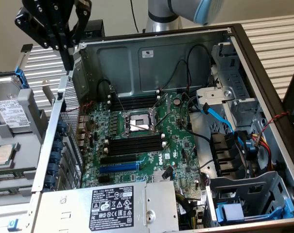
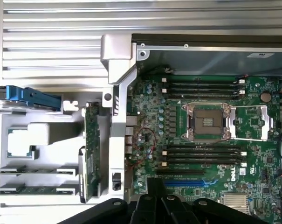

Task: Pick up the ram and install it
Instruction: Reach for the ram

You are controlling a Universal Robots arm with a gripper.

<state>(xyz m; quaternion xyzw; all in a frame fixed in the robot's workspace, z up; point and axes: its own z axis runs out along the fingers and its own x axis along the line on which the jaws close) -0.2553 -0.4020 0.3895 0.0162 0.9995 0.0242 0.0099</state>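
Right now your fingers (image 2: 155,192) sit pressed together on nothing over the open computer case (image 1: 151,53); the ram (image 2: 34,170) lies well apart from them, in the grey tray (image 2: 64,140) outside that case.

Open computer case (image 1: 137,63) holds a green motherboard (image 1: 178,151).

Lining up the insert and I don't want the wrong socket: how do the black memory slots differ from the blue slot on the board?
The memory slots are black with white end clips; the blue slot shows no white clips. The memory slots sit in banks on both sides of the CPU socket; the blue slot is single and shorter. Both lie parallel on the motherboard and look empty.
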